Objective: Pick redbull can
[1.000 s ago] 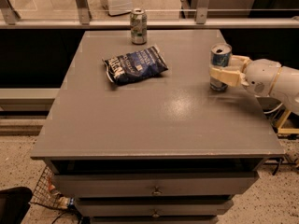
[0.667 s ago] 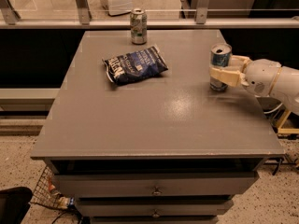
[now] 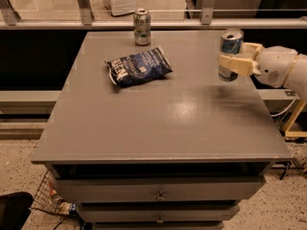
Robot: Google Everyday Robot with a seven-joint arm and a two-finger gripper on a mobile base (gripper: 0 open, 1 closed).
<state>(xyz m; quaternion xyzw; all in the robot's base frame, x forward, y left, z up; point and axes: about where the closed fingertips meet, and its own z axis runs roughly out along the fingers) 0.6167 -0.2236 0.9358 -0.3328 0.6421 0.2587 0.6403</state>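
Observation:
The redbull can [image 3: 231, 43] is a slim blue-and-silver can with a silver top, near the right edge of the grey table [image 3: 158, 123]. My gripper [image 3: 230, 64] reaches in from the right and is shut around the can's middle with its cream-coloured fingers [image 3: 236, 64]. The can stands upright and hangs a little above the tabletop, with a faint shadow beneath it.
A shorter silver-green can [image 3: 142, 27] stands at the table's back edge. A dark blue chip bag [image 3: 139, 67] lies left of centre. A glass railing runs behind the table. Drawers [image 3: 158, 195] sit below, and a wire basket [image 3: 48, 200] is on the floor at lower left.
The gripper has lifted the redbull can up off the tabletop. The other can and the chip bag have not moved.

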